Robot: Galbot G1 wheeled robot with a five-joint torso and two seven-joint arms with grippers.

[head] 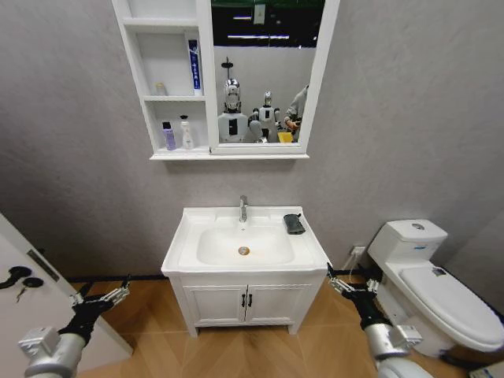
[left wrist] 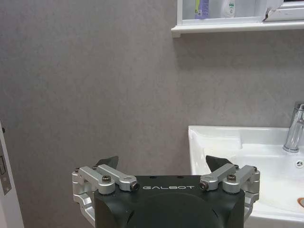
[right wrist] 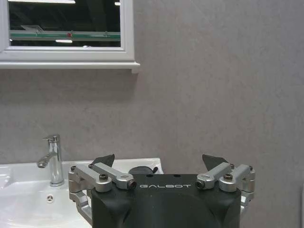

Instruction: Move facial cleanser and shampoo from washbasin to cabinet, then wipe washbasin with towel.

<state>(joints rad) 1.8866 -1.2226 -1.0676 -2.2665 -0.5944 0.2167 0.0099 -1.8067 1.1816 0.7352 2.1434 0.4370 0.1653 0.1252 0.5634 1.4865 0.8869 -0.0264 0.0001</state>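
left gripper [head: 106, 296] low beside vanity, jaws apart, empty | right gripper [head: 340, 281] same | bottles on cabinet [head: 169, 87] | towel [head: 294, 224] on washbasin [head: 311, 246] rear-right corner: soft, light, pinch mid-fold from above

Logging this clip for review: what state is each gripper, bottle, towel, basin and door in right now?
Left gripper: open, empty, low beside the vanity.
Right gripper: open, empty, low.
Two bottles: upright on the cabinet bottom shelf.
Towel: folded on the washbasin rim.
Vanity doors: closed.
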